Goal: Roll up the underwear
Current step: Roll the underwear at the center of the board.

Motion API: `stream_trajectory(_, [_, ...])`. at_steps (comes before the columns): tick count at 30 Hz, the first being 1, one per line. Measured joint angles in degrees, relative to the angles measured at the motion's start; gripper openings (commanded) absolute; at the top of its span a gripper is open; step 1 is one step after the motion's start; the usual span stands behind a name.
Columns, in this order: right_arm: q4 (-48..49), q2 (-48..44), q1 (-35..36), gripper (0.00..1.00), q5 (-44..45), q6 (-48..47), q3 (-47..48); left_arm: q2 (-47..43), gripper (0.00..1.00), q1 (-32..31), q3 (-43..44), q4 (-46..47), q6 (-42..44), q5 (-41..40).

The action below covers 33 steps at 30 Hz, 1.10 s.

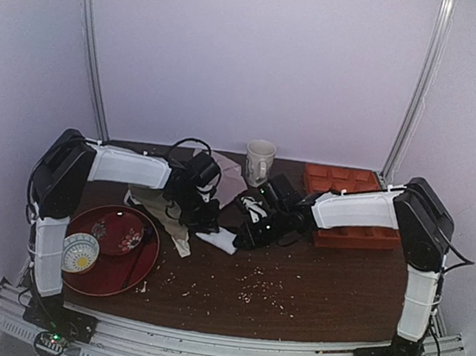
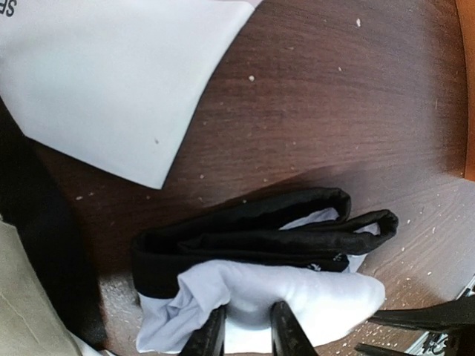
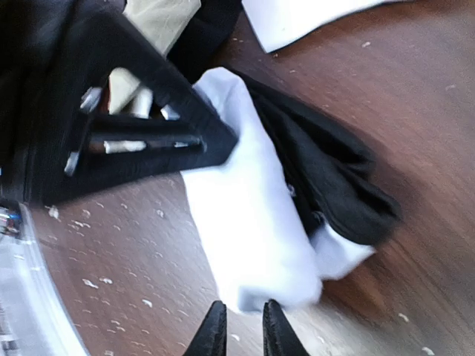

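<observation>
Nearest me, the right gripper (image 3: 243, 317) hangs just short of the underwear (image 3: 249, 222), its jaws a crack apart and empty. The underwear lies in the middle of the table (image 3: 126, 252), half rolled, white cloth folded over its black edging. It looks light, soft and springy, likely to unroll if let go, so I would pinch the full thickness at the roll's ends. The left gripper (image 2: 245, 330) sits at its white edge; whether those jaws pinch it I cannot tell.

Wrists close; left arm (image 1: 131, 167), right arm (image 1: 355, 212) bent inward; left jaws pinched narrow, right jaws slightly parted.
</observation>
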Motion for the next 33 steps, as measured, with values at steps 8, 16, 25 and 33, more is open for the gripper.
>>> stream_trajectory(8, [1.14, -5.03, 11.43, 0.32, 22.88, -14.73, -2.86, 1.14, 0.30, 0.28, 2.01, -2.19, 1.03, 1.49])
stream_trajectory(16, [4.17, -2.43, 19.43, 0.40, 38.99, -26.56, -3.02, 1.27, 0.30, 0.44, 2.23, -2.45, 1.42, 2.21])
stream_trajectory(25, [7.45, 2.54, 19.26, 0.45, 46.84, -33.88, -2.10, 1.36, 0.30, 0.76, 2.23, -2.47, 1.57, 3.19])
stream_trajectory(33, [12.66, 5.14, 19.23, 0.47, 50.77, -38.84, -1.97, 1.44, 0.31, 1.16, 2.23, -2.45, 1.62, 4.24])
